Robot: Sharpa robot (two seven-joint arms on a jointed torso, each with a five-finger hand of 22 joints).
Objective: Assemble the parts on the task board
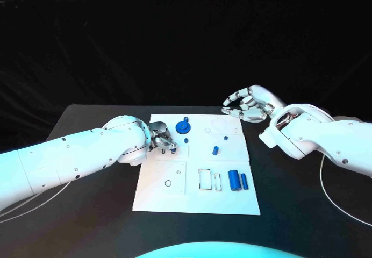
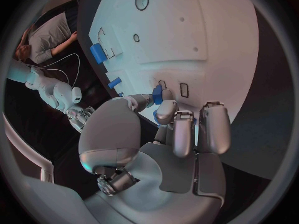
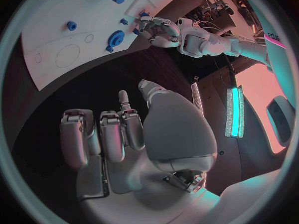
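left robot hand (image 1: pixel 161 138) is down over the task board's (image 1: pixel 174 199) left side, fingers curled in, pinching a small blue part (image 2: pixel 158 93) at the fingertips (image 2: pixel 166 109), just above two little rectangular slots (image 2: pixel 184 89). my guess is it's lining that piece up for a slot, which is why the hand sits so low and close. right robot hand (image 1: pixel 249 105) hangs off the board's far right corner, fingers curled, holding nothing, likely parked clear to leave room. out across the white board: a blue gear (image 1: pixel 182 127) near the far edge, a small blue peg (image 1: pixel 216 150) mid-board, two blue cylinders (image 1: pixel 238 180) lying side by side near the right edge, all waiting. black table (image 1: pixel 93 123) underneath.
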